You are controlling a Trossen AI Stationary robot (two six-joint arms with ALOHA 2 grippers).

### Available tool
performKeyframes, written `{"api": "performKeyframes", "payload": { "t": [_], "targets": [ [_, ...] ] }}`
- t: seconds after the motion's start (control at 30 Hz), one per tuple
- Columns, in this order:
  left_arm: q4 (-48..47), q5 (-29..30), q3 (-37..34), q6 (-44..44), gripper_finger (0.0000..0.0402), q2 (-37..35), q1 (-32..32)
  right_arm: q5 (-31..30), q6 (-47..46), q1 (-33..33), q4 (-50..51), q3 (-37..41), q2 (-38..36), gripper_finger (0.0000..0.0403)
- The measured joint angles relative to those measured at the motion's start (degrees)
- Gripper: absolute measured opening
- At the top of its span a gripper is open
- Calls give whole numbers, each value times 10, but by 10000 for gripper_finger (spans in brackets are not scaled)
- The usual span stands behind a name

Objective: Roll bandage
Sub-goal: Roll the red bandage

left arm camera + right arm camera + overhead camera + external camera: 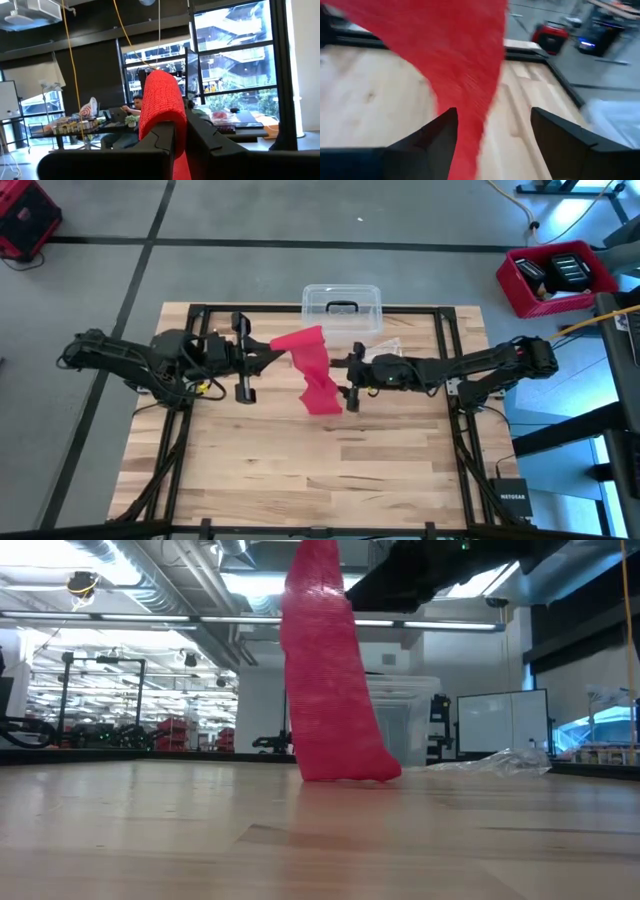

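Bandage (314, 370): bright red fabric strip, hanging unrolled.

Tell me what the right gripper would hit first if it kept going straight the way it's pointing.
Most likely the bandage: it hangs right ahead of the open right gripper, draping between its fingers. How near is unclear.

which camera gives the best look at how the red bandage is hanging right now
The low view: the bandage hangs full length, its lower end on the table. The high view foreshortens it between the left gripper and right gripper. Both wrist views show only part of it.
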State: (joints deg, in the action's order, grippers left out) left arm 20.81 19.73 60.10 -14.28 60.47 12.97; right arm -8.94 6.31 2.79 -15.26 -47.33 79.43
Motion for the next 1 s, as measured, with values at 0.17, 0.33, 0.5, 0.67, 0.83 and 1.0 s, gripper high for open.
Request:
{"api": "performKeyframes", "payload": {
  "t": [0.17, 0.33, 0.5, 0.67, 0.83, 1.0],
  "targets": [
    [-3, 0, 0, -1, 22, 0, 1, 39, 0, -7, -35, 0, 22, 252],
    [-3, 0, 0, -1, 20, 0, 1, 82, 2, -6, -69, 0, 51, 202],
    [-3, 0, 0, -9, 19, 0, 1, 46, 47, -6, -70, 0, 75, 47],
    [3, 0, 5, -7, 18, -3, 14, -4, 63, -6, -44, 0, 87, 21],
    [9, 0, 70, -23, 18, -7, 42, -21, 59, -6, 14, 1, 87, 6],
    [-32, 3, 161, -44, 18, -7, 51, -46, 42, -6, 62, 1, 87, 5]
  ]
}}
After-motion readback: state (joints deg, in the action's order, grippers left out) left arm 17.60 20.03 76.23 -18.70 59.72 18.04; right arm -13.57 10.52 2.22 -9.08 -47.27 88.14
